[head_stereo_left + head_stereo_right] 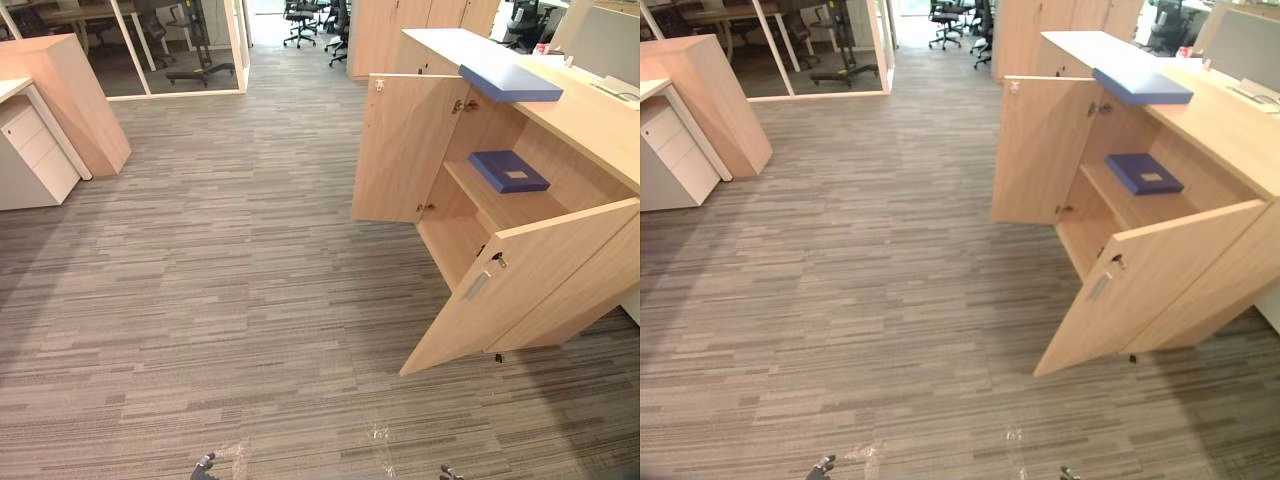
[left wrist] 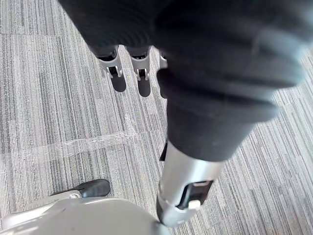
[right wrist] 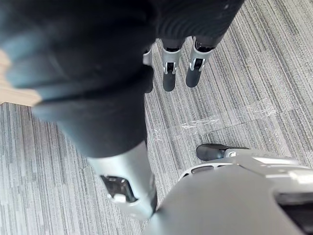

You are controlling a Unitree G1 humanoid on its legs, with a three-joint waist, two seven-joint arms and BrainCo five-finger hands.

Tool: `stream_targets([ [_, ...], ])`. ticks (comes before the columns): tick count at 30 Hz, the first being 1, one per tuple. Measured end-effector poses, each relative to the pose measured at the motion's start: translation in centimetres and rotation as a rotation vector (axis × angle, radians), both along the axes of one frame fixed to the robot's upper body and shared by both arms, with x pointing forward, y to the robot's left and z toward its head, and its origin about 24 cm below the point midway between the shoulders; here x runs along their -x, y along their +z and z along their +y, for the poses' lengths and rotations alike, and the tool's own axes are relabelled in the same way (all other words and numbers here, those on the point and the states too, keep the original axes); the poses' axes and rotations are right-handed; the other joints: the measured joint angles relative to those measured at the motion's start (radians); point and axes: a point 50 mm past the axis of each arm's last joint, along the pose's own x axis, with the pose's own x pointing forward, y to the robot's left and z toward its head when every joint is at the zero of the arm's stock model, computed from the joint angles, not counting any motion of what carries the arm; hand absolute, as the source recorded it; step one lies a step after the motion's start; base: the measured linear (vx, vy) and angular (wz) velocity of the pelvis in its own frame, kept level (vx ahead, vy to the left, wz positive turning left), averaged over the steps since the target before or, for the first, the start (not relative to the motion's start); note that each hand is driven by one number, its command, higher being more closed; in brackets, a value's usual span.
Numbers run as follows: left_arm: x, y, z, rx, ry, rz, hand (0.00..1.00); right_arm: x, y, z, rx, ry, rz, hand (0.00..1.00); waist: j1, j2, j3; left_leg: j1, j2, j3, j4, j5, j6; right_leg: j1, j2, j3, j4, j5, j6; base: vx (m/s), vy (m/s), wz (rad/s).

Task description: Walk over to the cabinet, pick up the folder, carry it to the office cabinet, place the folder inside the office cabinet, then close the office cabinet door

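Folder (image 1: 509, 171) — dark blue, flat, pale label on top — lies on shelf (image 1: 497, 207) inside open cabinet (image 1: 590, 115). Left hand (image 2: 143, 81) and right hand (image 3: 168, 76) hang over carpet (image 1: 250, 280), fingers straight, empty.

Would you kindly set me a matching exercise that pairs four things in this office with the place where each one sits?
Things:
1. dark blue folder
2. lighter blue folder
3. white drawer unit
4. office chairs

Places:
A. at the far end of the room
B. on top of the cabinet, at its front edge
C. on the shelf inside the open cabinet
D. on the floor at the left side of the room

Pairs: 1-C, 2-B, 3-D, 4-A.
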Motion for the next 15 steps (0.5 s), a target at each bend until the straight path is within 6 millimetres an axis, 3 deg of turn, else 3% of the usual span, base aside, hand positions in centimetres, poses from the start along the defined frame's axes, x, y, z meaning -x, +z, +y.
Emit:
stream_targets([
  [4,-0.17,0.02,-0.01,0.032,-0.002,-0.006,0.0,-0.15,0.0,0.11,-0.003,0.001,-0.004,0.0,0.0,-0.008,0.009,0.016,0.002,0.002,-0.009,-0.003,-0.005,0.011,0.001,-0.002,0.0,-0.011,0.037,0.0,0.0,0.0],
  [15,-0.39,0.11,-0.07,0.029,-0.046,-0.017,0.0,-0.34,0.01,0.19,-0.004,0.001,-0.008,0.0,0.002,-0.011,0.017,0.032,0.003,0.008,-0.011,-0.007,-0.011,0.021,0.001,-0.002,-0.006,-0.01,0.037,-0.01,-0.002,0.0],
])
